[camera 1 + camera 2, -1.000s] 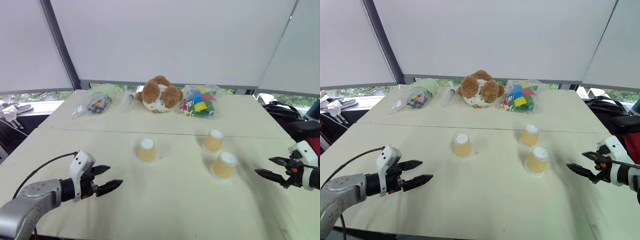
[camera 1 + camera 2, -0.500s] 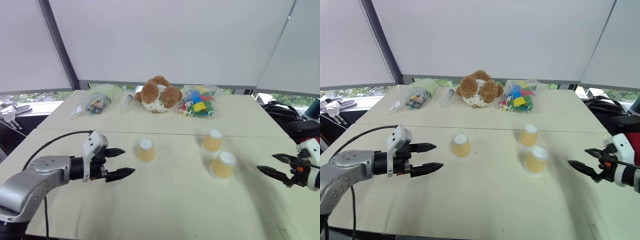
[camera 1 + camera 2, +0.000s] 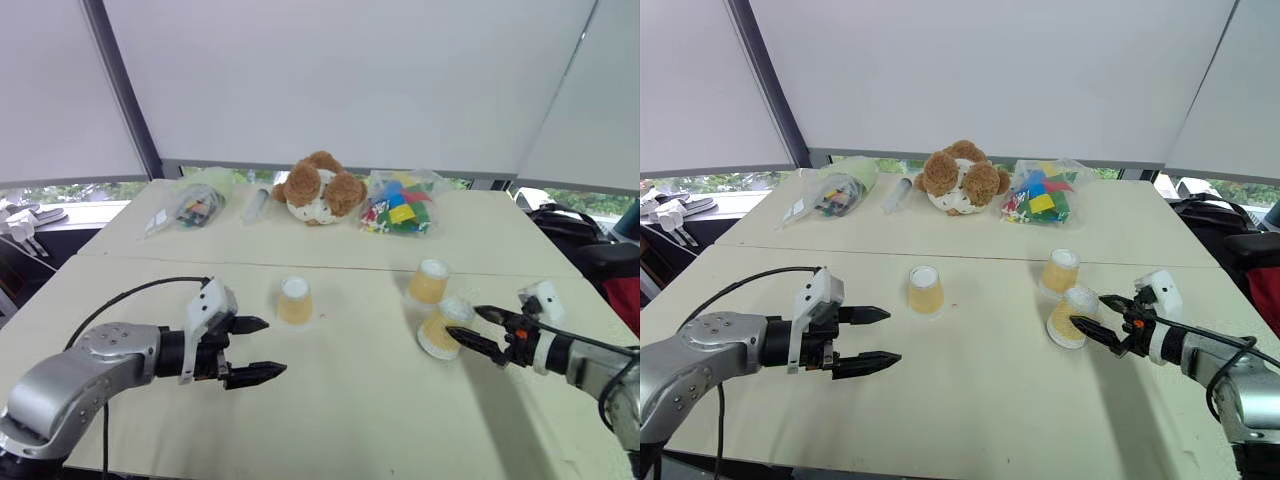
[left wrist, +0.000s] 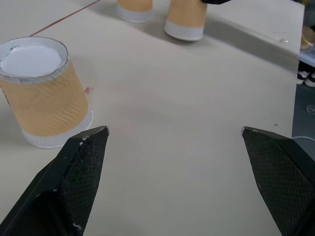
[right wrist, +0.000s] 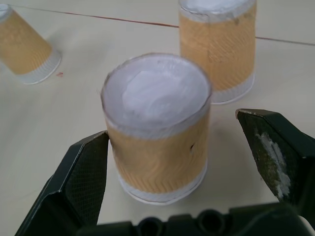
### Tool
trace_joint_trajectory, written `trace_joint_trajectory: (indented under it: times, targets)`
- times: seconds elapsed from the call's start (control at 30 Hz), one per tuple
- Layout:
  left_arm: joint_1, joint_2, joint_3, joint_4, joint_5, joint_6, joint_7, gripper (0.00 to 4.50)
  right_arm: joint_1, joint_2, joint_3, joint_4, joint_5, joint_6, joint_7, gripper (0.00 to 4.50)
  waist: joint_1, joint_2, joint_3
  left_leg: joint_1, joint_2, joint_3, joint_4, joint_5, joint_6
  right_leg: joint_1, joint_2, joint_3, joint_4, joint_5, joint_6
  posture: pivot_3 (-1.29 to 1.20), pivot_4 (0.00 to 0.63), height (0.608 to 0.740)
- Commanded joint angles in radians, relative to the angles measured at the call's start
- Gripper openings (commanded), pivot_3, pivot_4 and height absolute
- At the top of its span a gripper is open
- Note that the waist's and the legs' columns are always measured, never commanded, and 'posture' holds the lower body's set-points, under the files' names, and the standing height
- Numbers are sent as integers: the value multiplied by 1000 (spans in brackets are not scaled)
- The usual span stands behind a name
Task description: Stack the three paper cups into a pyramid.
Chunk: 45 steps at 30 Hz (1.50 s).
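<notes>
Right pincer point(image 3: 1103, 318) spread around nearest cup point(image 3: 1071, 317) | left pincer point(image 3: 882, 336) spread, near lone cup point(image 3: 925, 290)

A test room: bare table point(image 3: 330, 400), white blinds point(image 3: 340, 80), bagged toys point(image 3: 398, 213).

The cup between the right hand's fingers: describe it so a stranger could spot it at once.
Start at the brown plush toy at the table's far edge, then come forward and to the right to a pair of upside-down tan paper cups. The nearer cup is the one; unlike the farther cup and the lone cup to the left, it stands between the open fingers of the right hand.
</notes>
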<state>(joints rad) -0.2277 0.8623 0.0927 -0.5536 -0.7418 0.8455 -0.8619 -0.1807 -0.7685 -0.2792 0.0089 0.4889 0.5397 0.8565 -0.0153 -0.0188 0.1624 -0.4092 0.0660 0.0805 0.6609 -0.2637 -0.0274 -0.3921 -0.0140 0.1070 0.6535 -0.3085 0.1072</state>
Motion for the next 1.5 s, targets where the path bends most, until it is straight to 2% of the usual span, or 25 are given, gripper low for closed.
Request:
trace_joint_trajectory:
  times: [0.03,0.5,0.57,0.67,0.7,0.73,0.9,1.0,1.33,1.4,1.47,1.5]
  targets:
    - [19,9,30,-37,-11,1,16,4451,-21,3,-6,-8,17,-8,21,4500,0,0,0,0,0,0,0,0,0,0,0,0,0,0,0,0,150,740]
    - [59,14,16,-28,9,-23,16,4451,-63,50,31,-51,47,18,14,4500,-2,0,0,0,0,0,0,0,0,0,0,0,0,0,0,0,150,740]
    - [62,13,15,-30,10,-22,18,4500,-69,52,40,-48,42,14,15,3968,-2,0,0,0,0,0,0,0,0,0,0,0,0,0,0,0,150,740]
    - [76,15,20,-33,11,-21,17,4500,-75,56,42,-56,47,10,19,2625,-1,0,0,0,0,0,0,0,0,0,0,0,0,0,0,0,150,740]
    - [80,16,22,-34,12,-22,16,4500,-76,57,41,-61,49,11,18,2338,-1,0,0,0,0,0,0,0,0,0,0,0,0,0,0,0,150,740]
    - [86,19,22,-33,14,-22,13,4500,-80,53,43,-77,53,18,17,2322,-1,0,0,0,0,0,0,0,0,0,0,0,0,0,0,0,150,740]
    - [93,27,21,-27,15,-24,4,4500,-87,39,87,-204,102,91,46,2322,-2,0,0,0,1,0,0,0,0,-1,0,0,0,0,0,0,150,740]
    - [83,27,11,-19,18,-27,3,4500,-116,72,141,-272,125,131,32,2322,-4,0,0,0,1,-1,0,0,0,-1,0,0,0,0,0,0,150,740]
    - [89,20,-2,-33,19,-24,12,4500,-138,156,289,-271,72,112,19,2322,-2,0,0,-1,0,-1,0,0,0,-1,-1,0,0,-1,-2,0,150,740]
    - [89,18,-3,-35,18,-22,15,4500,-136,165,288,-249,67,102,19,3382,-2,0,0,-1,0,-1,0,0,0,-2,0,0,0,-1,-2,0,150,740]
    - [89,16,0,-35,13,-19,18,4500,-134,158,287,-239,67,97,32,4256,0,0,0,-1,0,-1,0,0,0,-1,-1,0,0,-1,-2,0,150,740]
    - [90,17,3,-36,11,-18,18,4500,-132,152,282,-241,70,95,39,4445,0,0,0,-1,0,-1,0,0,0,-1,-1,0,0,-1,-2,0,150,740]
